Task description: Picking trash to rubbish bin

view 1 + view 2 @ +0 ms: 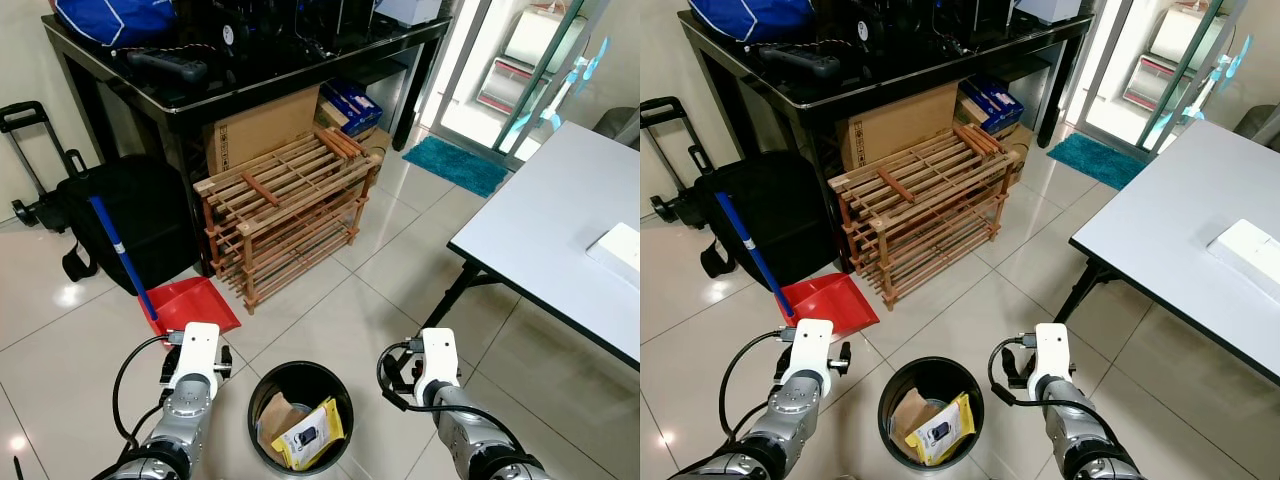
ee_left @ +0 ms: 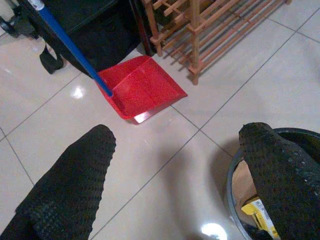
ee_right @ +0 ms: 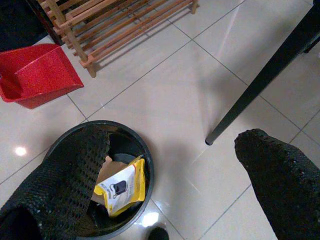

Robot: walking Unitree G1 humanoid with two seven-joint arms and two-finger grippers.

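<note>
The rubbish bin (image 1: pixel 262 392) stands open-topped on the tiled floor (image 1: pixel 330 320), its mouth unobstructed from above, with bare tile all round it. Ahead to the left, the red dustpan (image 1: pixel 196 305) and the wooden rack (image 1: pixel 285 215) block the way. To the right, the white table (image 1: pixel 560 240) overhangs, its black leg (image 3: pixel 260 85) slanting down to the floor near the bin.

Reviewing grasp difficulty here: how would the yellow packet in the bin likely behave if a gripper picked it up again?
The yellow packet looks flat and thin, so probably light and floppy. Its glossy face suggests it may slip. It leans on brown cardboard inside the black bin, likely shifting when nudged.
</note>
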